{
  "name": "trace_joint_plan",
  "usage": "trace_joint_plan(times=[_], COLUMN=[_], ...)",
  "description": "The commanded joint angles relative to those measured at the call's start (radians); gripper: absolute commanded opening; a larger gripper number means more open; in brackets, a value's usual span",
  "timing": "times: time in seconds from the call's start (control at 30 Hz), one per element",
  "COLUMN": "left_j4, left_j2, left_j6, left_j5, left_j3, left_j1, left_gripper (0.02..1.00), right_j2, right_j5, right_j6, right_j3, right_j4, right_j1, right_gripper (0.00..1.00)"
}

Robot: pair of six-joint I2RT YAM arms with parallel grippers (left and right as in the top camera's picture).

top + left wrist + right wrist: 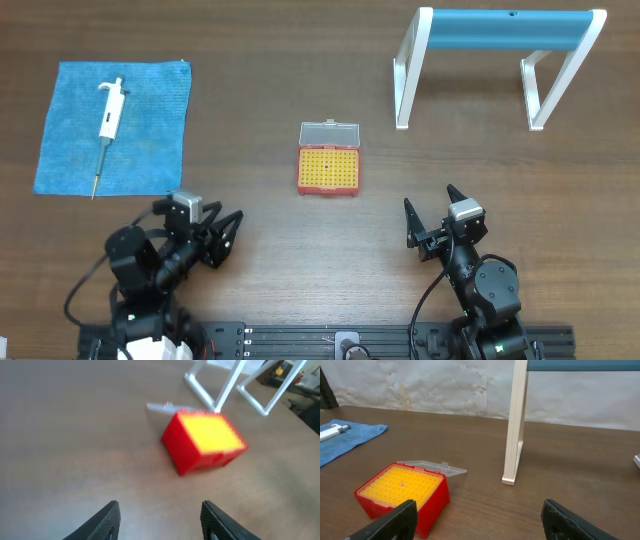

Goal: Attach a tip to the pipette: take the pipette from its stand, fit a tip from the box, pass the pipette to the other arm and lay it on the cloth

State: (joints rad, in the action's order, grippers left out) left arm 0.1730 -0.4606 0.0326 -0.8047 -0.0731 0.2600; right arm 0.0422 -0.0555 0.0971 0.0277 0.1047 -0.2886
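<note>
Pipette (108, 112) lies on the blue cloth (150, 140) at the far left of the table (280, 70), its body pointing up the top view and a thin tip at its lower end, near the cloth's front edge. As far as the pictures show, the whole task looks finished: the tool is out of its stand, tipped, and laid down, with nothing touching it. Near the cloth's lower right corner, the left gripper (226, 238) sits low by its base, jaws spread wide and holding nothing, aimed across the bare wood toward the tip box (328, 170). That red box with its yellow rack stands mid-table, clear lid folded back. Further right, the right gripper (430, 200) also rests close to its base, fingers wide apart and empty, well apart from the box. At the far right the white-legged stand (500, 30) carries no pipette.
</note>
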Motion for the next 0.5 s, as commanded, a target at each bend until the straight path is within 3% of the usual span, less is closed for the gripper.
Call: trace_joint_plan(times=[0.03,0.07,0.27,0.33,0.4,0.5], left_j4=[-0.021,-0.024,-0.024,-0.024,-0.066,-0.118], left_j2=[0.001,-0.009,-0.008,0.060,0.162,0.393], left_j6=[0.065,0.064,0.064,0.052,-0.154,-0.173], left_j5=[0.089,0.124,0.124,0.133,0.296,0.505], left_j3=[0.027,0.027,0.027,0.027,0.042,0.068], left_j1=[0.002,0.002,0.002,-0.073,-0.172,-0.225], left_gripper=[0.996,0.998,0.998,0.998,0.996,0.998], right_j2=[-0.006,-0.006,-0.006,-0.006,-0.006,-0.006], right_j5=[0.002,0.003,0.002,0.003,0.003,0.002], right_j6=[0.014,0.014,0.015,0.014,0.014,0.015], right_j3=[-0.007,-0.007,-0.007,-0.007,-0.007,-0.007], right_j4=[-0.002,-0.002,-0.002,-0.002,-0.002,-0.002], right_j1=[-0.003,-0.003,-0.003,-0.003,-0.003,-0.003], right_gripper=[0.803,0.803,0.803,0.803,0.803,0.805])
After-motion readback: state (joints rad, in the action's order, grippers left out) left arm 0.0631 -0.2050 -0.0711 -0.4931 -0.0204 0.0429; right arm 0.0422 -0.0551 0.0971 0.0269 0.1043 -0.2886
